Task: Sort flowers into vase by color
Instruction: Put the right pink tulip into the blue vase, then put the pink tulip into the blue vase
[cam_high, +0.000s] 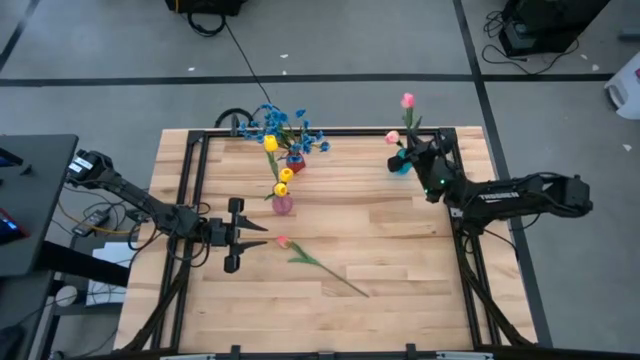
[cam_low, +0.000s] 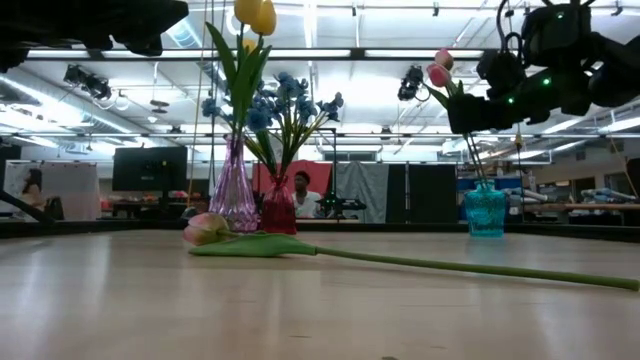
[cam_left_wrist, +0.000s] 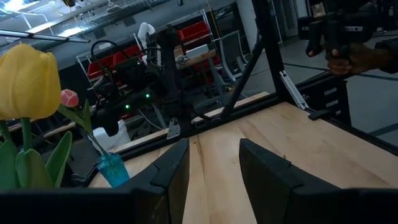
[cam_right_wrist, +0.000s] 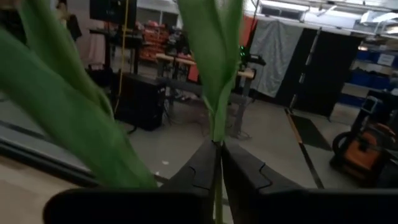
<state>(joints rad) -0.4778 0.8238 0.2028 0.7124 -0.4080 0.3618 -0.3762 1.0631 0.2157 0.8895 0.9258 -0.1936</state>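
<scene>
A pink tulip (cam_high: 320, 264) lies flat on the table, its bud (cam_low: 207, 229) toward my left gripper (cam_high: 262, 236). That gripper is open, just left of the bud, and touches nothing. A purple vase (cam_high: 283, 204) holds yellow tulips (cam_low: 255, 15). A red vase (cam_high: 295, 162) holds blue sprays (cam_high: 285, 125). A teal vase (cam_low: 486, 210) at the far right holds pink tulips (cam_high: 407, 100). My right gripper (cam_right_wrist: 218, 163) is above the teal vase, shut on a green stem. My right gripper pinches a thin green tulip stem (cam_right_wrist: 217, 134) between its two fingers, just below the leaves. It comes from the table's right side, roughly level, with the fingers across the stem. The stem stands about upright over the teal vase (cam_high: 402, 166); its lower end is hidden.
A black metal frame (cam_high: 190, 200) runs along the table's left, far and right edges. Bare wood (cam_high: 400, 240) spreads across the middle and near part. A person (cam_low: 300, 192) sits in the room behind the table.
</scene>
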